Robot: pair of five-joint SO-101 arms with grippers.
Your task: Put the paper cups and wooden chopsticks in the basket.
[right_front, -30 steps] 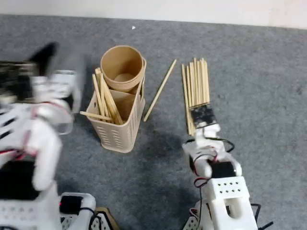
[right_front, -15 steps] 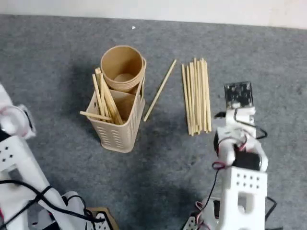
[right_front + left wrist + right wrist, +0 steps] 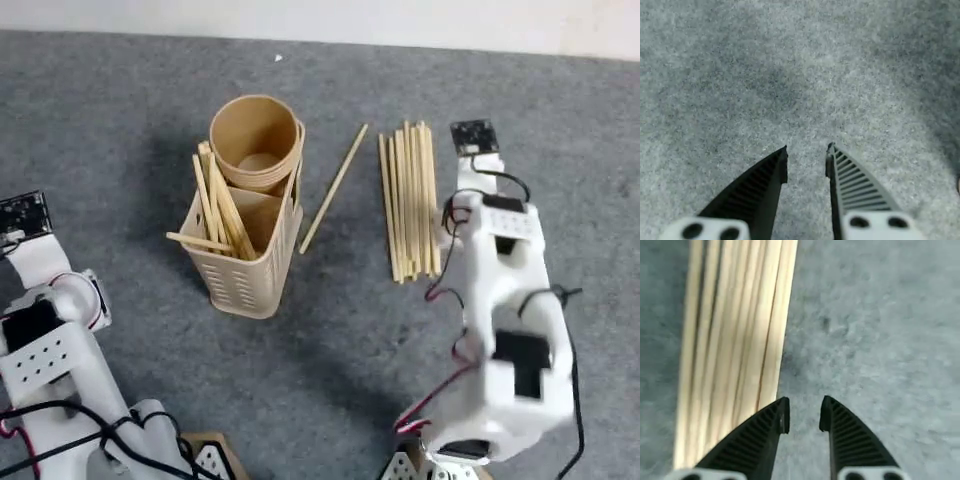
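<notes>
Cups, stacked, stand in the far end of the basket, with several chopsticks leaning beside them. Right of the basket a single stick lies on the grey carpet, then a loose bundle. Right gripper, narrowly parted and empty, hangs just right of the bundle. Left gripper, likewise narrow and empty, hangs over carpet far left.

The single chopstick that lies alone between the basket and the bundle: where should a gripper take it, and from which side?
Grip the single chopstick near its middle, coming straight down from above, jaws closing across its length. It lies flat and slanted, apart from the bundle; one end is near the basket, so the middle probably leaves more room.
</notes>
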